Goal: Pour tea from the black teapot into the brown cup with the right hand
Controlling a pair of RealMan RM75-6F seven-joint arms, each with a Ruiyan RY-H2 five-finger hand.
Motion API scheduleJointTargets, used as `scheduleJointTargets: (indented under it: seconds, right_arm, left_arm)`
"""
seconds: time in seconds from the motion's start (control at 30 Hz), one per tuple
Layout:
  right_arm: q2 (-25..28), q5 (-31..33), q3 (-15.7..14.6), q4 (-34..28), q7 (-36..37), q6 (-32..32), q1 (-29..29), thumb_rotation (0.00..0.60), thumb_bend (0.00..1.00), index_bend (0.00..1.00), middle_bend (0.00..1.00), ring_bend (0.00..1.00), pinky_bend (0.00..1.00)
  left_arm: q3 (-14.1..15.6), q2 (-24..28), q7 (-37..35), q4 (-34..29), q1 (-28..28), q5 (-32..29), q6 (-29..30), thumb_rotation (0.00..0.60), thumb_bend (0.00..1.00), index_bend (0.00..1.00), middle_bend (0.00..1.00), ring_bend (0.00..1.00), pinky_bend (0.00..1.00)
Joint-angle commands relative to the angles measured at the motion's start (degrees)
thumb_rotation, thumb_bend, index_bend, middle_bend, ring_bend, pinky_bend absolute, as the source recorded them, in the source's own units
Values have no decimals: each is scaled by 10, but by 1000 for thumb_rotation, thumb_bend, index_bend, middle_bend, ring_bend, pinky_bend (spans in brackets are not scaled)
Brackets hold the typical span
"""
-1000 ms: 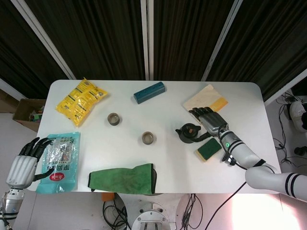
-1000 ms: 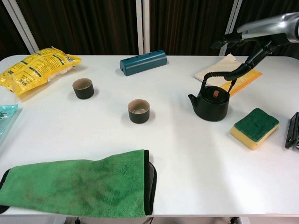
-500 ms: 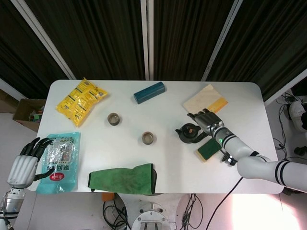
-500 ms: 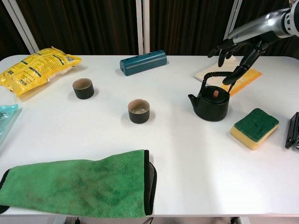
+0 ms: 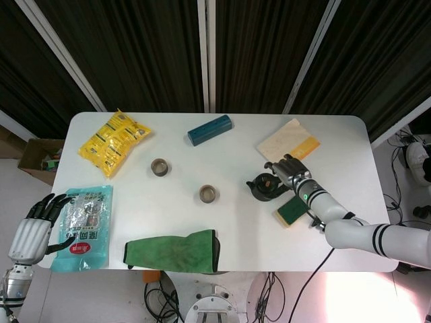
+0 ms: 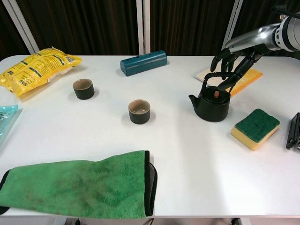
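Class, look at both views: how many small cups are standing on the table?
2. One cup stands left of centre, near the yellow packet. The other cup stands mid-table, left of the black teapot. Nothing appears to hide a third.

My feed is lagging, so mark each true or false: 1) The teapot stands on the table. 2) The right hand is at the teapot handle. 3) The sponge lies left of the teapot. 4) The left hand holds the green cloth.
1) The black teapot stands on the table: true.
2) The right hand is at the teapot handle: true; grip unclear.
3) False: the sponge lies right of the teapot.
4) False: the left hand is open, beside the teal packet, away from the green cloth.
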Motion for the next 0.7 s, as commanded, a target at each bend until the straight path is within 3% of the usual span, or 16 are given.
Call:
scheduleJointTargets:
  seconds: [0.03,0.27,0.7]
  right_arm:
    - [-10,-14,6,9,12,6,-9,316,120,219,304,191,71]
    - [-24,-43,15,26,35,9,-25,310,96,272,287,187,47]
    - [-43,-62,22,41,51,7,-35,312,148,346,328,204,47]
  left_arm:
    - [0,0,-1,0,0,0,-1,600,85,157,131,94,199]
    - [0,0,-1,1,0,-2,-2,600,85,157,131,94,200]
    - [0,0,-1,0,-1,-1,-3,600,86,158,131,94,200]
